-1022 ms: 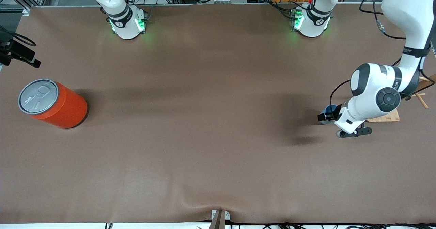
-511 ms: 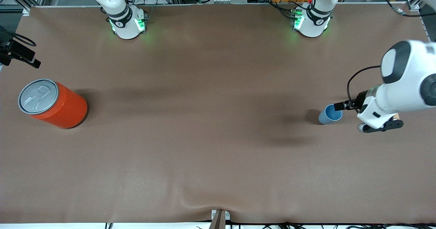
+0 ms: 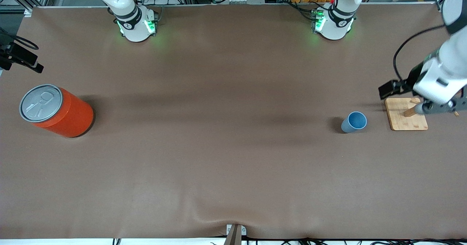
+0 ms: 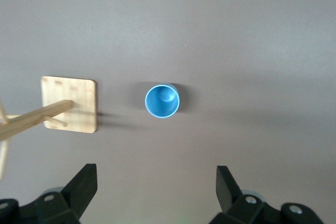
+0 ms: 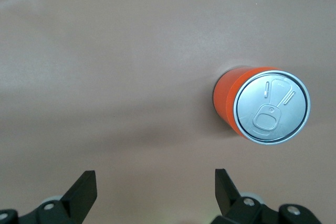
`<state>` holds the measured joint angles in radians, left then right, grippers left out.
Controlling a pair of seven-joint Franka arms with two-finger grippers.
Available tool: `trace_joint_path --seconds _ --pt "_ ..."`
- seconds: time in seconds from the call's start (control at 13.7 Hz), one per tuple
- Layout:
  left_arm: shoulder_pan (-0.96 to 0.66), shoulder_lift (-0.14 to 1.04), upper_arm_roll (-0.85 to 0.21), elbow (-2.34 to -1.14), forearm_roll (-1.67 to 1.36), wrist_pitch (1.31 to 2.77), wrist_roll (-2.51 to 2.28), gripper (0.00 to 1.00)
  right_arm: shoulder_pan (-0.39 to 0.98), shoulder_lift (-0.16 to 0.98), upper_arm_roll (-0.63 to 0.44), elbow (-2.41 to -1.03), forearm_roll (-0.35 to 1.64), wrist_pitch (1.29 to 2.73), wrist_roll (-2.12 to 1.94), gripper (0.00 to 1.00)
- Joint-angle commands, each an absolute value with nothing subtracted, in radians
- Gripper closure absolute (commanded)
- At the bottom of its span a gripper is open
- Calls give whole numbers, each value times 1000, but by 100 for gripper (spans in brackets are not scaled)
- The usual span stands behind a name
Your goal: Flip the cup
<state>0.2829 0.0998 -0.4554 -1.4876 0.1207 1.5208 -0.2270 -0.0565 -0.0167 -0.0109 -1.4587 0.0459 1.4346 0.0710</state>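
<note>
At the right arm's end of the table stands the orange can [image 3: 56, 111], upright with its silver pull-tab top facing up. The right gripper [image 5: 152, 195] hangs in the air near this can, over the bare table, with its fingers spread wide and holding nothing; this arm seems to wait. Well apart from the can, toward the left arm's end of the table, the cup [image 3: 354, 122] stands alone on the brown table [image 3: 226, 146] with its open mouth up, so one can look inside it to the bottom. It looks like the flip is already done, or the cup must be turned again to stand mouth down; I cannot decide this from here. Just beside the cup, a little more toward the left arm's end, lies a small wooden board [image 3: 401, 123] with a wooden peg [image 4: 37, 118] rising from it. The left gripper [image 4: 156, 187] is high over the table near this board, its fingers wide apart and empty, and the cup shows between them far below. The cup is probably light and stiff, of matte plastic, so it should not break, but it can tip or slide easily when touched. I think the best hold is across the tapered wall, a little under the rim, with gentle pressure.
</note>
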Motion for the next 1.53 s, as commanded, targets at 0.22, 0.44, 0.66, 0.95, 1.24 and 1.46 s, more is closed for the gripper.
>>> trace_joint_path --seconds 0.22,0.44,0.66,0.95,1.24,1.46 --pt "293 -43 -453 -1529 107 1483 -179 0 -63 -31 -11 -1470 55 1433 60 0" --pt "291 -43 -437 -1523 104 1489 -178 0 -63 -29 -12 -1470 55 1434 60 0" --pt "131 -37 -216 -1520 84 1494 -178 0 -63 -31 -12 -1470 55 1433 60 0" --pt "55 -48 -127 -1526 94 1485 -167 0 -63 -31 -12 -1470 55 1433 63 0" --pt "55 -58 -129 -1532 84 1451 -169 0 -64 -31 -12 -1470 55 1434 61 0" --pt "58 -61 -124 -1534 -4 1398 -167 0 -64 -31 -12 -1470 55 1433 61 0"
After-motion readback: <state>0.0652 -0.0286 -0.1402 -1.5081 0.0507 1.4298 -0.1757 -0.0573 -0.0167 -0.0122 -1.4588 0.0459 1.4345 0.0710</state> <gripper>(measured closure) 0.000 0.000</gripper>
